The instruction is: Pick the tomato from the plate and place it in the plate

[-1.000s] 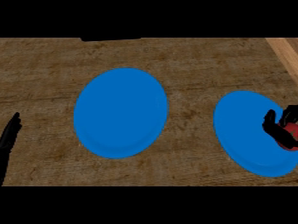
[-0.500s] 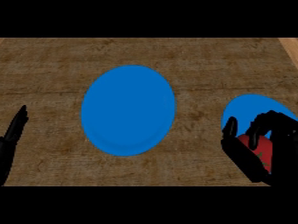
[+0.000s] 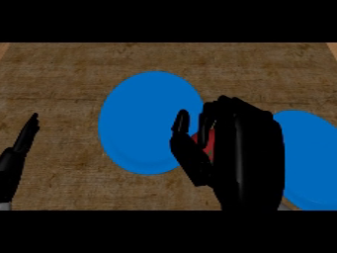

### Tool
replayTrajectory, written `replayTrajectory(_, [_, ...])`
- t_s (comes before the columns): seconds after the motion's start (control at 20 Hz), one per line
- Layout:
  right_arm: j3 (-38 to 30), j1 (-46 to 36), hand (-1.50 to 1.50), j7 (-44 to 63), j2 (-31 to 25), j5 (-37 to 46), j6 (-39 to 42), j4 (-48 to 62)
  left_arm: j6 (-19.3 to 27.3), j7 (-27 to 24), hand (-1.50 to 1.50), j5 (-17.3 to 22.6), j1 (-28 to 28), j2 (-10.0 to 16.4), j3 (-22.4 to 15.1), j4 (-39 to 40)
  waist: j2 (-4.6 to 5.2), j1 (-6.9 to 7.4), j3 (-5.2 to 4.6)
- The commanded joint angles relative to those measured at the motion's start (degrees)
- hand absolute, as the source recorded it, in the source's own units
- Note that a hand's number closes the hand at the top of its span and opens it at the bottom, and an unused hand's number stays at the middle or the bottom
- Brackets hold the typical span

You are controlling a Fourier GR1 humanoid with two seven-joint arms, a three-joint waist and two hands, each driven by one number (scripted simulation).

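Toward 4 o'clock: tomato (image 3: pixel 206 141), red (mostly hidden), right hand (image 3: pixel 247 155) curled round it, between centre plate (image 3: pixel 138 128) and 3 o'clock plate (image 3: pixel 318 163), both blue.

A kitchen is suggested: a blue plate (image 3: pixel 142 123) and a second blue plate (image 3: pixel 316 163) are set on a wood-grained counter (image 3: pixel 62 74).

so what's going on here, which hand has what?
The right hand is curled round the red tomato, of which only a sliver shows between the fingers and thumb. In the head view it sits between the two blue plates, at the right rim of the middle plate, with the right plate partly hidden behind it. The tomato is not yet released. The left hand rests open at the view's left edge.
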Motion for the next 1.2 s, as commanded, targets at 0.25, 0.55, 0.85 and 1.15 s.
replayTrajectory(0.25, [-3.44, -16.46, 1.50, 10.01, 3.87, -11.96, -7.21, 24.55, -0.19, -1.13, 0.00, -0.90, -1.18, -1.13, -0.66, 1.00, 0.58, 1.88, 0.06])
replayTrajectory(0.55, [-3.59, -19.91, 1.50, 5.57, 3.91, -19.01, -14.97, 39.43, 0.93, -0.73, 0.00, -2.23, -1.80, -2.58, -1.47, 0.75, 0.60, 1.67, 0.13])
replayTrajectory(0.85, [-4.24, -15.78, 1.50, 3.09, 3.92, -25.32, -31.03, 44.89, 0.10, -1.38, 0.00, -2.48, -2.33, -1.75, -1.20, 1.35, 1.03, 2.68, 0.20])
replayTrajectory(1.15, [-0.11, -21.13, -1.50, 4.54, 3.92, -30.84, -38.97, 56.82, -0.27, -0.33, 0.00, -2.57, -6.09, -2.29, -1.12, 3.97, 1.10, 3.27, 0.13])
